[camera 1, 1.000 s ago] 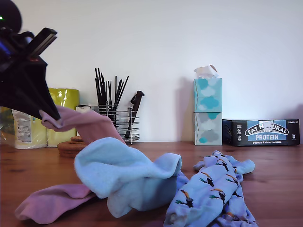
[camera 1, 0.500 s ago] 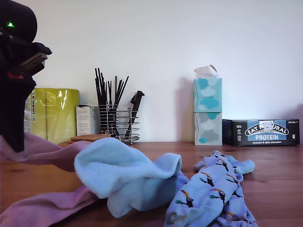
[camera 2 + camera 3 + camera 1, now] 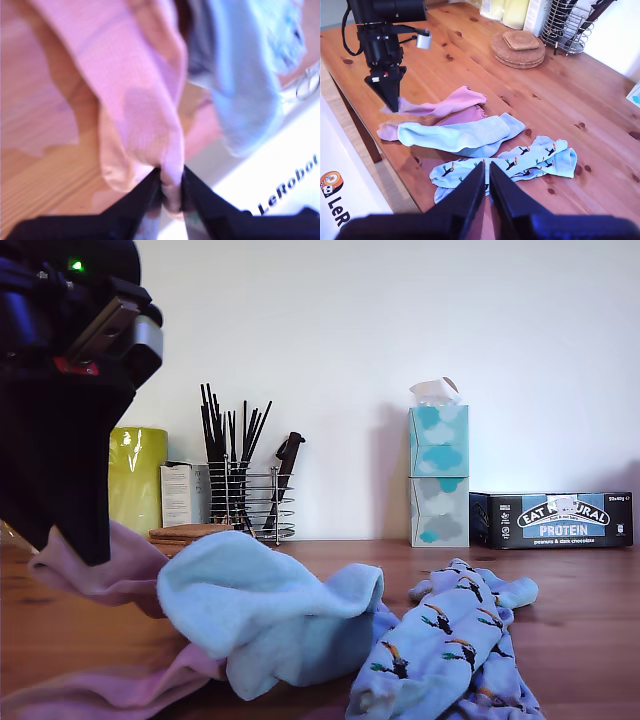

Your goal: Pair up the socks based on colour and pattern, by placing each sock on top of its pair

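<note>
My first gripper point(image 3: 170, 184) is shut on the end of a pink sock point(image 3: 140, 100). It shows as the big black arm at the exterior view's left, with that pink sock point(image 3: 115, 575) draped from its tip down to the table. A second pink sock point(image 3: 457, 118) lies under it. A plain light blue sock point(image 3: 270, 605) is heaped over the pink ones; I cannot tell if another hides beneath. Two toucan-print socks point(image 3: 507, 162) lie overlapped beside it. My second gripper point(image 3: 487, 172) hangs high above the socks, shut on nothing.
Round cork coasters point(image 3: 517, 47) and a wire cutlery holder point(image 3: 245, 502) stand behind the socks. Stacked tissue boxes point(image 3: 438, 475) and a protein-bar box point(image 3: 552, 520) are at the exterior view's back right. The table edge point(image 3: 355, 112) runs close to my first gripper.
My first arm has dropped and swung nearer the exterior camera, pulling the pink sock's held end down and toward the exterior view's left. The blue and toucan socks have not moved.
</note>
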Tool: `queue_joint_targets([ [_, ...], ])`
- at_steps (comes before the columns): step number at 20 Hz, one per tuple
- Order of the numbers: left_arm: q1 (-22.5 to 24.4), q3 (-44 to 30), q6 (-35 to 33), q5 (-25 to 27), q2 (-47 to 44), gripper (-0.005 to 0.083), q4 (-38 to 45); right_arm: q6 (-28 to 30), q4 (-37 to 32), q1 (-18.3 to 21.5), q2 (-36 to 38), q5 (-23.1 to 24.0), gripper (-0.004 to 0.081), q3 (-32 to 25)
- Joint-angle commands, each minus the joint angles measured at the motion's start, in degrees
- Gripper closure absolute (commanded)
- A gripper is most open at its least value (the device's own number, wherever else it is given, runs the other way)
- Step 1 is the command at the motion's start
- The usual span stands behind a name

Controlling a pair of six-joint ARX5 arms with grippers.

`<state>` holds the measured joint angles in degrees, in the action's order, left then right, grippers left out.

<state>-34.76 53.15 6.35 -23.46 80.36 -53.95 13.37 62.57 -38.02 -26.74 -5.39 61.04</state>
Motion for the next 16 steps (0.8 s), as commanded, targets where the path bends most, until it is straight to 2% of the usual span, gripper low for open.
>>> queue_joint_targets([
  [1, -1.2, -0.2, -1.5, 0.7, 0.6, 0.0598, -0.7, 0.0, -0.5, -0.3, -0.4, 0.0, 0.0783, 0.4],
  [4, -3.2, -0.2, -3.8, 1.1, 1.2, 0.0517, -2.7, 0.0, -0.5, -0.3, -0.4, 0.0, 0.0783, 0.4],
  [7, -4.0, -0.2, -4.9, 1.0, 2.1, 0.0355, -2.4, 0.0, -0.6, -0.3, -0.4, 0.0, 0.0783, 0.4],
  [9, -4.0, -0.2, -4.9, 0.9, 2.1, 0.0306, -2.0, 0.0, -1.0, -0.3, -0.4, 0.0, 0.0783, 0.4],
  [13, -3.0, 1.5, -5.0, 0.9, 2.1, 0.0337, -3.5, -0.1, -2.1, -0.3, -0.8, 0.0, 0.0783, 0.4],
  [14, -2.7, 2.6, -5.4, 0.9, 2.0, 0.0384, -3.7, -0.1, -2.0, -0.3, -1.3, 0.0, 0.0783, 0.4],
  [16, -2.5, 4.9, -6.5, 1.1, 1.1, 0.0539, -2.2, -1.7, -2.5, -0.3, -3.1, 0.0, 0.0783, 0.4],
])
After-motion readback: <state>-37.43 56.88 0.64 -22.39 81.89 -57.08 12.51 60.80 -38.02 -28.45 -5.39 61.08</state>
